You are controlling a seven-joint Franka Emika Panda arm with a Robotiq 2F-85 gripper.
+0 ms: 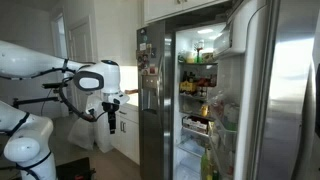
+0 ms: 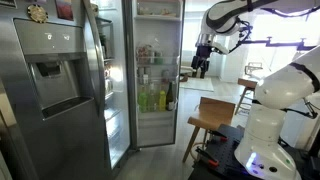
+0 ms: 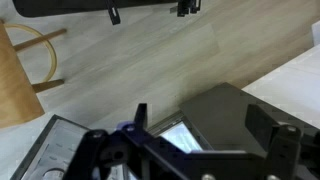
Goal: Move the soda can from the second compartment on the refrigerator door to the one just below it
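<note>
My gripper (image 1: pixel 112 122) hangs in open air well away from the refrigerator, also seen in the exterior views. In the wrist view the gripper (image 3: pixel 205 125) is open, its dark fingers (image 3: pixel 270 128) spread wide with nothing between them, above a wood floor. The refrigerator door (image 1: pixel 232 70) stands swung open, and its white lining and clear bins (image 2: pixel 160 120) hold green and yellow bottles (image 2: pixel 150 98). The soda can is too small to pick out among the items in the bins.
A narrow steel door with a dispenser and magnets (image 2: pixel 50 80) stays closed beside the open one. A wooden stool (image 2: pixel 215 110) stands between the robot's white base (image 2: pixel 265 130) and the fridge. The wrist view shows the dark closed steel door beyond the gripper.
</note>
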